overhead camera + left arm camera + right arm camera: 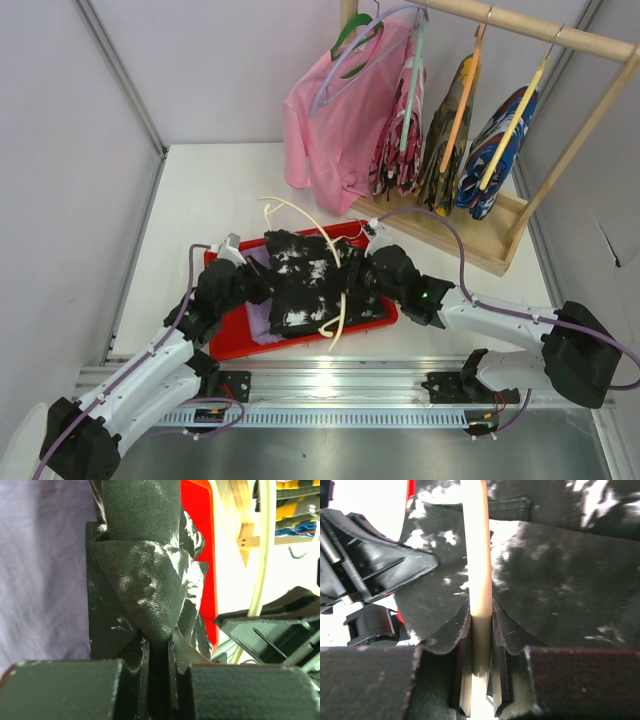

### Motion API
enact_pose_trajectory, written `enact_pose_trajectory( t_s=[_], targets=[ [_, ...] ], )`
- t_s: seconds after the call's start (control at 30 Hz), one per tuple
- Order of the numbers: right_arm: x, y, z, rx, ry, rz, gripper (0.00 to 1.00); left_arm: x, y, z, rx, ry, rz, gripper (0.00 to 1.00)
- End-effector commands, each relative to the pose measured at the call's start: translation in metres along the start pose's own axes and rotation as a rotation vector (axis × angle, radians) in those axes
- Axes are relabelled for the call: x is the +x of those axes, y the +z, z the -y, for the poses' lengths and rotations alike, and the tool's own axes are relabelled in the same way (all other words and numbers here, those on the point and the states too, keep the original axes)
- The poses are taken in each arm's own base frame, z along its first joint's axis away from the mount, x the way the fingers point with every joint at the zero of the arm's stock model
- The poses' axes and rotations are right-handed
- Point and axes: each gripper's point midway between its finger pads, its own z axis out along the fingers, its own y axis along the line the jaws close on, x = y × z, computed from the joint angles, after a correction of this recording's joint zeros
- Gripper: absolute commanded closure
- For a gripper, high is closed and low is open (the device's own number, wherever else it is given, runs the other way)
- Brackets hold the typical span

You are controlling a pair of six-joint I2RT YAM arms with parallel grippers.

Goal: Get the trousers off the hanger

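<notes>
Pinching fold of black speckled trousers (145,580) with left hand (160,655); clamping cream hanger (477,555) with right hand (481,630). Lying on red tray (232,348) by front edge of counter (200,190) (lavender trousers (262,322) underneath).

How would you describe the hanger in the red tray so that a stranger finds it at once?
Find the red tray at the white table's near edge. In it lie black speckled trousers, and a thin hanger sticks out of them. Unlike the coloured hangers on the wooden rack behind, it is cream.
</notes>
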Motion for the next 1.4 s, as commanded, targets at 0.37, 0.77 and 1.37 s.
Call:
enact_pose_trajectory(
  t_s=[0.37, 0.77, 1.37],
  targets=[
    [-0.090, -0.030, 0.065, 0.410, -0.049, 0.263, 1.00, -0.005, -0.015, -0.115, -0.416, 0.049, 0.073, 1.00],
    [-0.091, -0.033, 0.047, 0.311, -0.144, 0.250, 1.00, -0.006, -0.014, -0.114, -0.386, 0.077, 0.064, 1.00],
    [-0.090, -0.004, -0.035, 0.164, -0.207, 0.256, 1.00, -0.072, -0.075, 0.042, -0.073, 0.442, 0.125, 0.03]
  ],
)
